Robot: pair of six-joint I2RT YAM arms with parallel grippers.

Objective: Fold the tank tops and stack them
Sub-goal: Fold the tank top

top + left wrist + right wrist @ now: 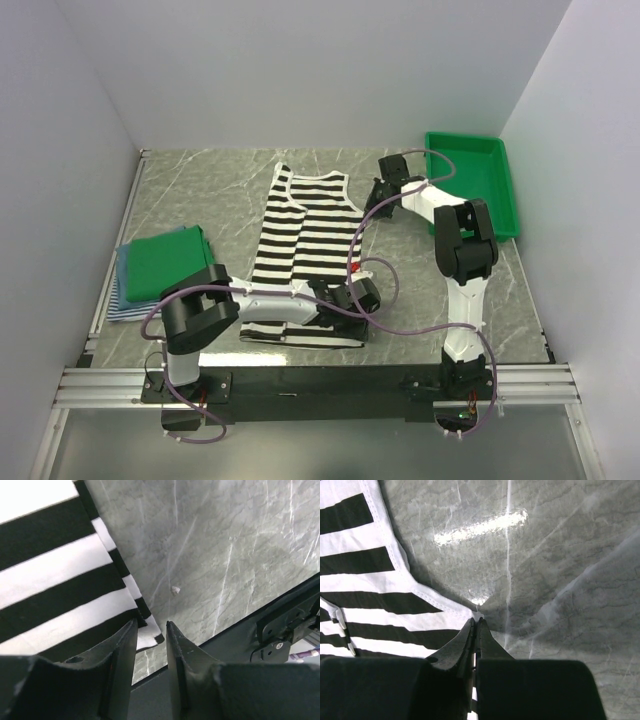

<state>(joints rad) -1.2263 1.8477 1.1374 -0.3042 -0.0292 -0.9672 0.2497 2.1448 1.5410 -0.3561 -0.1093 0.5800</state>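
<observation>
The striped tank top (300, 240) lies flat in the middle of the table (200, 190), straps toward the far wall and hem toward me, its left side already folded in. At its far right side, where the armhole edge meets the side seam, my right gripper (476, 625) has its fingers pressed together on the white-bound edge, so I read it as pinching the cloth. At the near right hem corner my left gripper (150, 626) stands with its jaws partly apart. The corner of the hem sits right at the mouth between them, and nothing is clamped there yet. Off to the left the finished pile waits, with the green top (165, 258) on a blue top (125, 262) and the blue-white striped top (125, 305) at the bottom. The green bin (470, 180) sits far right, well clear. My worry is the uneven hold. If I lift or sweep now, only the right side comes up; the hem drags and the fold goes skewed. The left jaws could also close beside the corner and catch only the bottom layer or nothing at all, since so little cloth lies between them. The right pinch is on the very edge too, so a quick pull might slip it free. A purple cable (352, 250) loops over the shirt and could rumple it as the arms cross.
</observation>
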